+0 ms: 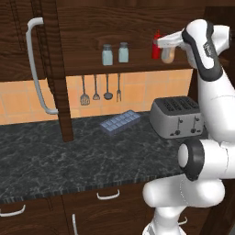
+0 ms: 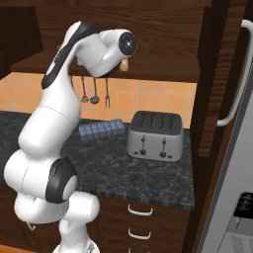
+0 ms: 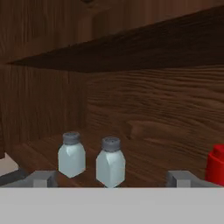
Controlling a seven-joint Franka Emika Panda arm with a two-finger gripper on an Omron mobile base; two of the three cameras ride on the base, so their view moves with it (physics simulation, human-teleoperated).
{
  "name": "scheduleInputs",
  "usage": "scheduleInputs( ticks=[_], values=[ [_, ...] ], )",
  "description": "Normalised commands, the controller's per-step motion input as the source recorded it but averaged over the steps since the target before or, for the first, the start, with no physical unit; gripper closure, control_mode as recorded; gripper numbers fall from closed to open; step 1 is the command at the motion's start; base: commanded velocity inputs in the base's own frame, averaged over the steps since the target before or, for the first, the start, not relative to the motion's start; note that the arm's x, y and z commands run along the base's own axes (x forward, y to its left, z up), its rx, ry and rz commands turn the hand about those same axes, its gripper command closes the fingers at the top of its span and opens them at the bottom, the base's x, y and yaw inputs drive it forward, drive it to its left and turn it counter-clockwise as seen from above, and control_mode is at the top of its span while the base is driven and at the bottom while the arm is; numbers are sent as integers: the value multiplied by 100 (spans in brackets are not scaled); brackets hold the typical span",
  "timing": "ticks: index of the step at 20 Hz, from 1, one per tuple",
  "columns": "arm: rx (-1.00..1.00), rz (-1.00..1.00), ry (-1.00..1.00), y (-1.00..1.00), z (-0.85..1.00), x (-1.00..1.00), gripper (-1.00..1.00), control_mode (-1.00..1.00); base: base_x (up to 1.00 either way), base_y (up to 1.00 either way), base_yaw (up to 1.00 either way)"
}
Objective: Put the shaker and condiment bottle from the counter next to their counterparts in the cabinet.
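On the dark brown wooden cabinet (image 1: 137,41) shelf, the stubby tan-orange condiment bottle (image 1: 168,55) stood upright just beside the slim red squeeze bottle (image 1: 157,45) — at the gripper (image 1: 165,42), whose grip I couldn't tell.

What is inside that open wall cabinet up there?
On the cabinet shelf stand two pale shakers side by side and a red bottle. Beside it, the tan condiment bottle sits at the gripper. The arm covers the shelf's right end.
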Motion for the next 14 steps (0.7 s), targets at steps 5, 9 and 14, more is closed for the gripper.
scheduleInputs(
  ticks=[5,9,14],
  values=[
    [1,0,-3,-33,0,-100,-100,-100,0,0,0],
    [1,0,0,-34,0,-100,-100,-100,0,0,0],
    [1,0,-3,-33,0,-100,-100,-100,0,0,0]
  ],
)
